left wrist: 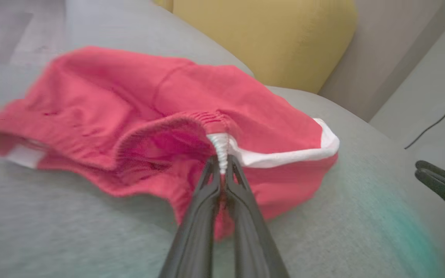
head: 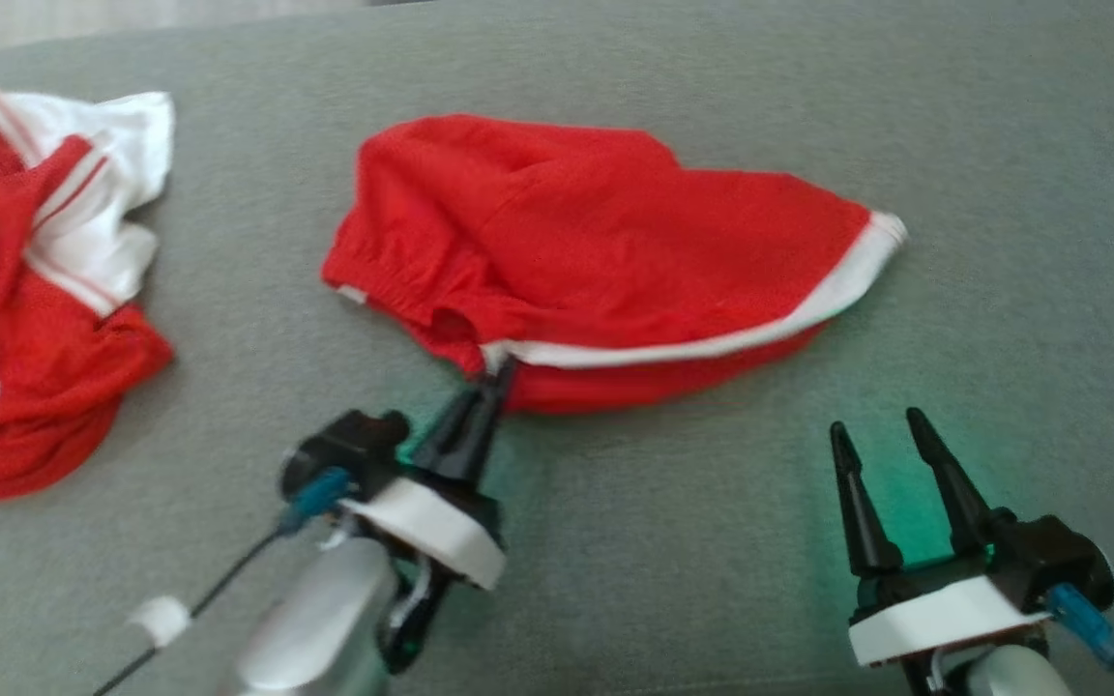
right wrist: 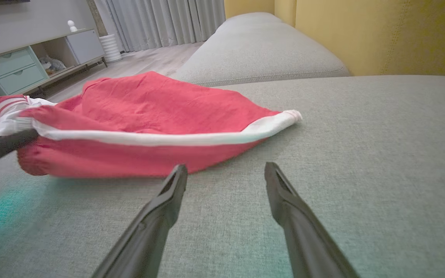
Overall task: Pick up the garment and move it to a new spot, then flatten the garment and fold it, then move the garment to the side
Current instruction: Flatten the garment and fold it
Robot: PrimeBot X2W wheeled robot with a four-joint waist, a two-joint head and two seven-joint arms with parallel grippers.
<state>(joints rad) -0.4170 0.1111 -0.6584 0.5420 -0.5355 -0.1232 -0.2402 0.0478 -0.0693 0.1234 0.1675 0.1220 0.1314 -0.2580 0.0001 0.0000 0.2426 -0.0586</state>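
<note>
The garment, a pair of red shorts [head: 596, 242] with a white trim [head: 712, 343], lies crumpled on the grey sofa cushion [head: 712, 541] near the middle of the head view, a little toward 12 o'clock. Its elastic waistband [head: 383, 275] points toward 9 o'clock and its white-edged leg hem toward 3 o'clock.

The left gripper [head: 499, 375] reaches in from 7 o'clock. Its jaws are clamped together on the shorts' near edge, where the white trim meets the waistband. In the left wrist view the two dark fingers [left wrist: 207, 200] pinch a bunched bit of white fabric between their tips, and the red cloth [left wrist: 129, 100] sags around them.

The right gripper [head: 878, 425] sits at 5 o'clock, well apart from the left one. Its jaws stand apart with nothing between them, tips pointing toward 12 o'clock. In the right wrist view the gripper [right wrist: 225, 168] is low over the cushion [right wrist: 361, 154], just short of the shorts [right wrist: 149, 100].

A second garment, a red and white jersey [head: 35, 290], lies rumpled at 9 o'clock, clear of the shorts. A yellow backrest [right wrist: 381, 34] rises behind the cushion. Grey curtains [right wrist: 160, 19] and a pale cabinet [right wrist: 14, 61] stand farther back.
</note>
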